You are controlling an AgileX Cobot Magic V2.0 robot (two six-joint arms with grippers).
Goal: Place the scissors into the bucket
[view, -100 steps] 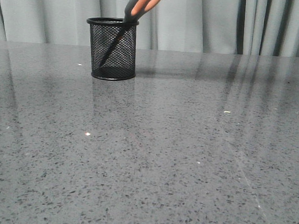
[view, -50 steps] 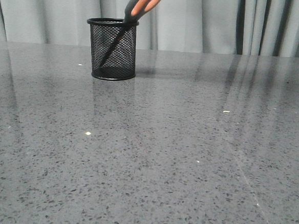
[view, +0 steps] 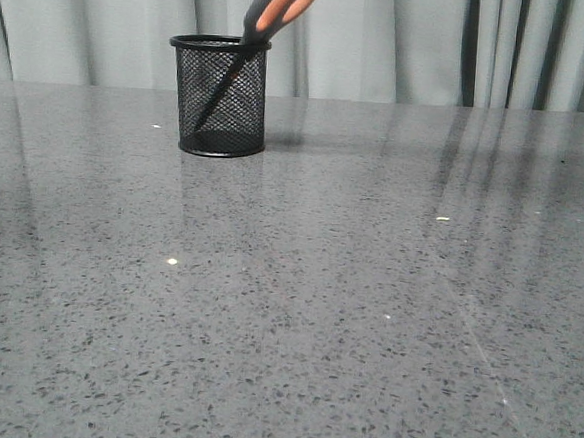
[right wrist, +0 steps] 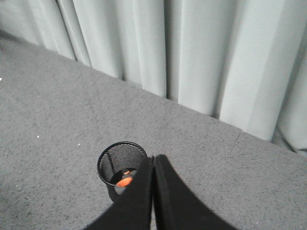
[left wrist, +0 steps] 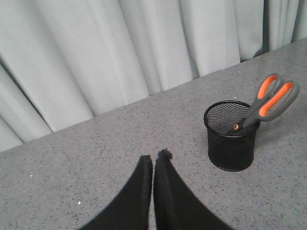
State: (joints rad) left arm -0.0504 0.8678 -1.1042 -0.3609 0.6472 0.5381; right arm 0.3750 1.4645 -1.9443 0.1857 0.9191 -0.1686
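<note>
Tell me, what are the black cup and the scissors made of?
The bucket looks like black metal wire mesh, matte: you can see through its tiny holes. The scissors seem to have plastic handles, orange inside and dark grey outside, smooth. Their blades look like dark metal, though mostly hidden inside the cup.

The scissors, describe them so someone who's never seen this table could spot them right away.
On the grey speckled table, look to the far left near the pale curtain, where a black wire-mesh bucket stands alone. The scissors lean inside it, blades down, and their orange-lined loop handles stick out above the rim, the only bright colour around.
</note>
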